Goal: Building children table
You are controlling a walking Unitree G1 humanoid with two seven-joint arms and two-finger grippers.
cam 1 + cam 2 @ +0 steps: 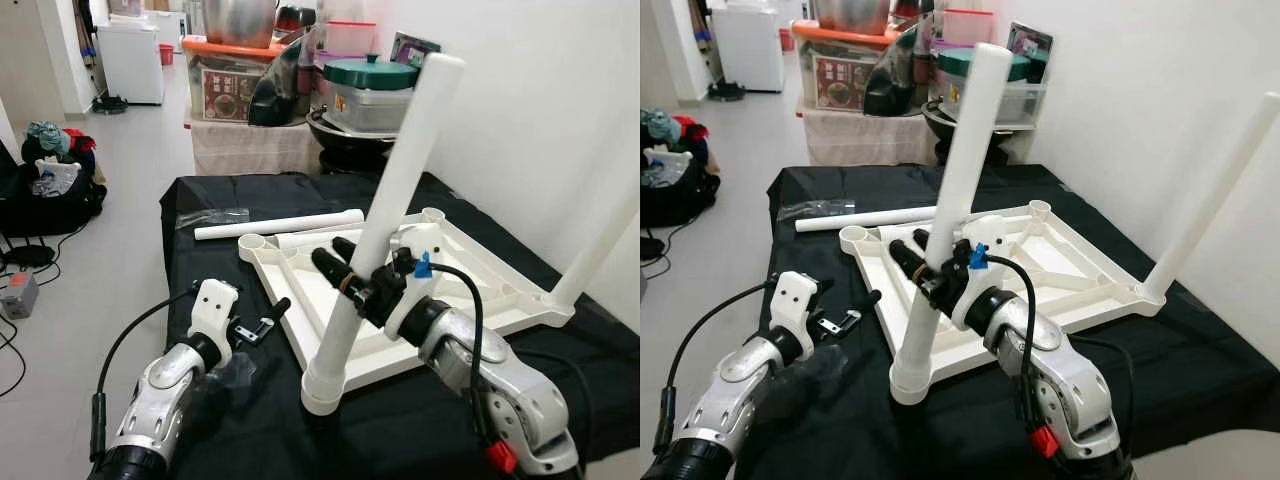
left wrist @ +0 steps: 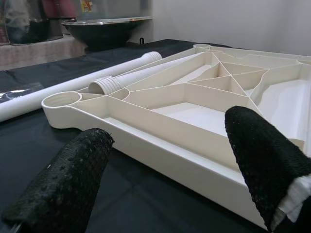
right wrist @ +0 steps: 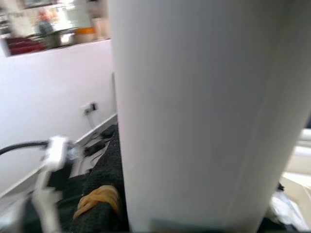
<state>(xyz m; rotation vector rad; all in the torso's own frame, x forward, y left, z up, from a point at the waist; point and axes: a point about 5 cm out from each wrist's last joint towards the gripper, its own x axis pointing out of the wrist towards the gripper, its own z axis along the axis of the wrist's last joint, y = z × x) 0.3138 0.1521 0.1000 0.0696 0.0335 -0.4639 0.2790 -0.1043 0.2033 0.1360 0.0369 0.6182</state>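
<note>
While the near leg (image 1: 385, 210) is standing in its corner socket (image 1: 325, 385) of the upturned tabletop (image 1: 470, 290), I've got the right gripper (image 1: 345, 270) clamped around it about a third of the way up, fingers wrapped on either side of the tube. It leans a bit toward the far right, so my guess is it isn't fully seated yet. The trick here, I think, is to square the leg up over the socket first and only then twist or push down, because forcing it while tilted could jam the thread or lift the whole top off the black cloth (image 1: 250, 420). A second leg (image 1: 600, 245) is already up at the right corner, and two more legs (image 1: 280, 225) lie flat on the far left side, one on the cloth and one just inside the frame. My left gripper (image 2: 160, 160) hovers with its fingers spread apart, just beside the near left edge of the tabletop, not touching. I'd bring it in to pin that edge down so the top can't spin while the right arm works.
</note>
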